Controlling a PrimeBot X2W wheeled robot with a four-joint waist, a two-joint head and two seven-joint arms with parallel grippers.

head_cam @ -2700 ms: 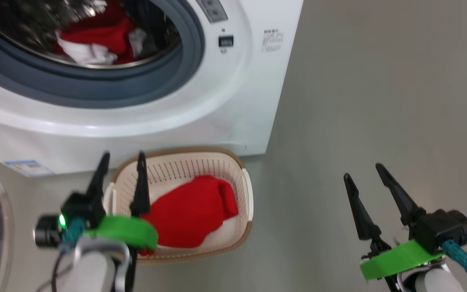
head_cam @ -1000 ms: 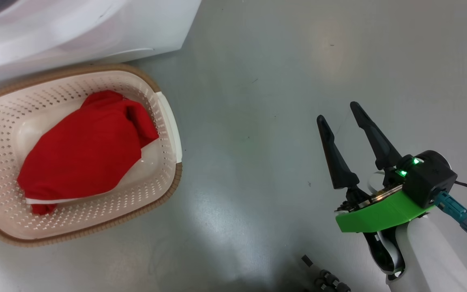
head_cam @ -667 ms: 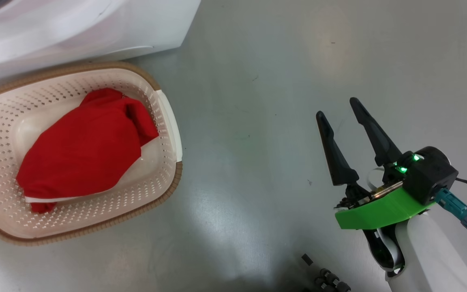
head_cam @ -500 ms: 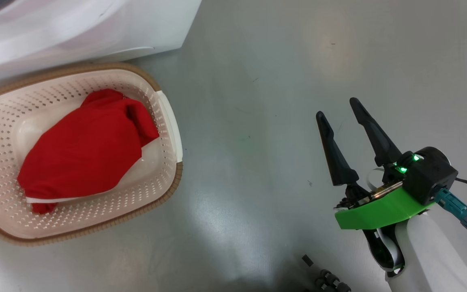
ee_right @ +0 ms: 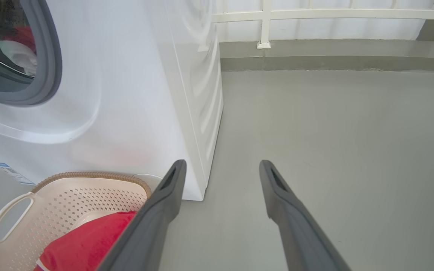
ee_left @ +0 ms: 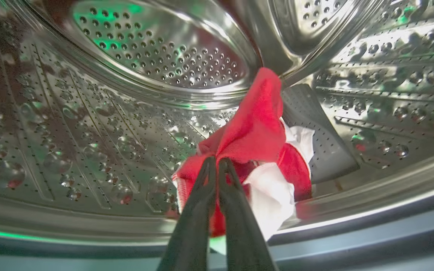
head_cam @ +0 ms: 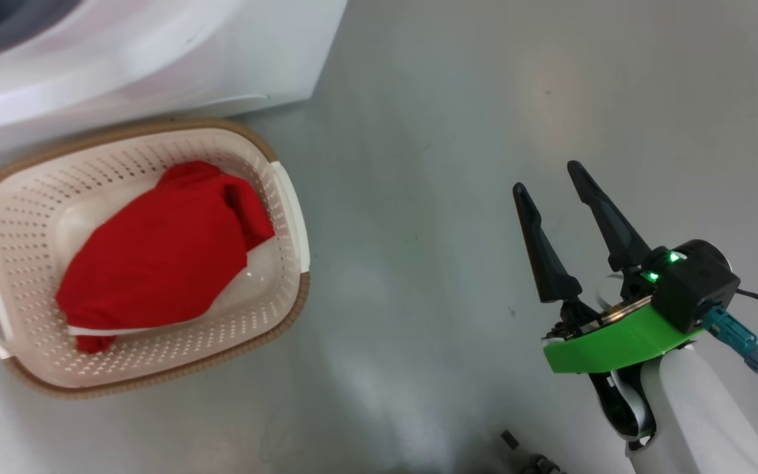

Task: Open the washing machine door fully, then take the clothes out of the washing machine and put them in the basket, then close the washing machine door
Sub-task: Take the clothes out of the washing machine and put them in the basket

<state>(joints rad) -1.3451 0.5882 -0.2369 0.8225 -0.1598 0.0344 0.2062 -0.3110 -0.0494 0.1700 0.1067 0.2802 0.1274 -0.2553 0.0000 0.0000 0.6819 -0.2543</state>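
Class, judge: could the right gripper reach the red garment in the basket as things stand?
Probably yes: the right gripper is open, and only bare floor separates it from the open-topped basket holding the red garment.

Basket point(head_cam: 24, 210) sits left of right gripper point(head_cam: 545, 176), in front of washing machine point(head_cam: 155, 72), 1 garment point(head_cam: 162, 263) inside. 2nd garment point(ee_left: 254, 128) lies at left gripper point(ee_left: 216, 161) fingertips, inside drum point(ee_left: 70, 131).
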